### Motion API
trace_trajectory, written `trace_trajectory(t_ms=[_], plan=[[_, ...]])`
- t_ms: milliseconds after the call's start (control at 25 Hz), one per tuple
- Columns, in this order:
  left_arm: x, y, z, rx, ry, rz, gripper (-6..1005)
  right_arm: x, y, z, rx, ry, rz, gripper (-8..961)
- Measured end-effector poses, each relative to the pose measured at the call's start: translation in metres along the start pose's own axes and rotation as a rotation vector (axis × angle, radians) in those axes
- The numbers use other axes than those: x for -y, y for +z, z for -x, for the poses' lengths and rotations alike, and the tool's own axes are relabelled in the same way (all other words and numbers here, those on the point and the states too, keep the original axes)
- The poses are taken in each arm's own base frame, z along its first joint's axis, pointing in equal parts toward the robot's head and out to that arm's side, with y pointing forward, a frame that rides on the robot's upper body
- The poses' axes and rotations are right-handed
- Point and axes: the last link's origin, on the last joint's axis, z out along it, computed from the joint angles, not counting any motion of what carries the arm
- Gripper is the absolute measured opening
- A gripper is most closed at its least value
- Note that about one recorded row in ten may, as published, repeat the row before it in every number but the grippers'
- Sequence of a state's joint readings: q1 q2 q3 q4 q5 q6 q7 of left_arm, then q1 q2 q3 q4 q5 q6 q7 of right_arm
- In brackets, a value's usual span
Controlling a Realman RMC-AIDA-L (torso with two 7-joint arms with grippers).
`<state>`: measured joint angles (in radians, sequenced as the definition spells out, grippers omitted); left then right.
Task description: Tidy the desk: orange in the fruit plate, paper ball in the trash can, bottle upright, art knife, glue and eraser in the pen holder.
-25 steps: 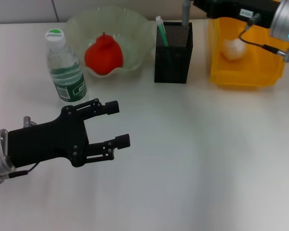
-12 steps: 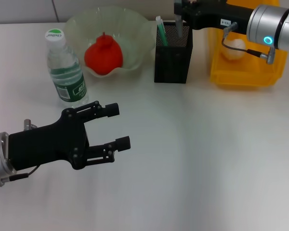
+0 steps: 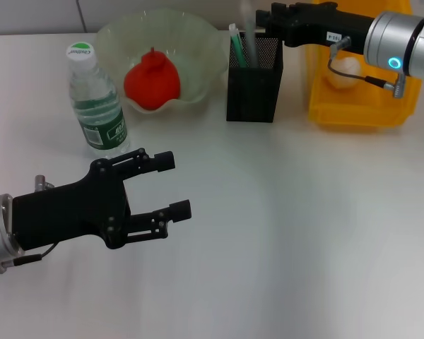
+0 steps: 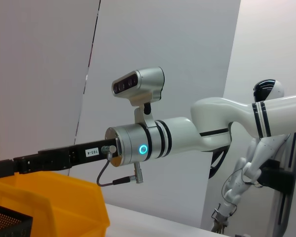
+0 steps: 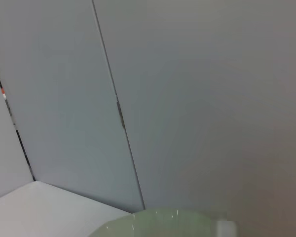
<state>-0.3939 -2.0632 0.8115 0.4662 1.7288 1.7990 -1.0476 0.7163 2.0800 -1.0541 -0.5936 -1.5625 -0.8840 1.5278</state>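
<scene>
The orange [image 3: 152,81] lies in the pale-green fruit plate [image 3: 198,35] at the back. The bottle [image 3: 95,99] stands upright to the plate's left. The black mesh pen holder [image 3: 253,81] holds a green-white stick [image 3: 235,44] and a blurred grey stick [image 3: 249,44]. The paper ball [image 3: 343,70] lies in the yellow trash can [image 3: 360,109]. My right gripper [image 3: 263,15] hovers just above the pen holder's rim; it also shows in the left wrist view [image 4: 2,167]. My left gripper [image 3: 173,183] is open and empty above the table in front of the bottle. The eraser is out of view.
The trash can [image 4: 64,197] and a corner of the pen holder [image 4: 5,222] show in the left wrist view. The fruit plate's rim [image 5: 158,222] shows in the right wrist view. The white table [image 3: 304,233] spreads in front and to the right.
My right arm moved left from over the trash can to over the pen holder. The grey stick it carried went down and now shows blurred inside the holder. My left arm stayed still.
</scene>
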Motion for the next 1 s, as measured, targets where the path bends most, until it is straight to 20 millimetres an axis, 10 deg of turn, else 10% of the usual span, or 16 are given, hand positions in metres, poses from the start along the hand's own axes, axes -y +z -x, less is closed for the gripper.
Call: trace_trajectory(t_ms=[440, 720, 1000], plan=[[0.001, 0.000, -0.001, 0.002, -0.004, 0.001, 806, -0.017, -0.025, 0.005, 0.120, 0.052, 0.168, 659], [0.004, -0.002, -0.002, 0.018, -0.004, 0.000, 806, -0.057, -0.091, -0.018, 0.144, 0.033, 0.558, 677], [0.010, -0.010, 0.004, 0.076, -0.017, -0.034, 806, -0.068, -0.110, -0.070, 0.012, -0.003, 0.612, 688]])
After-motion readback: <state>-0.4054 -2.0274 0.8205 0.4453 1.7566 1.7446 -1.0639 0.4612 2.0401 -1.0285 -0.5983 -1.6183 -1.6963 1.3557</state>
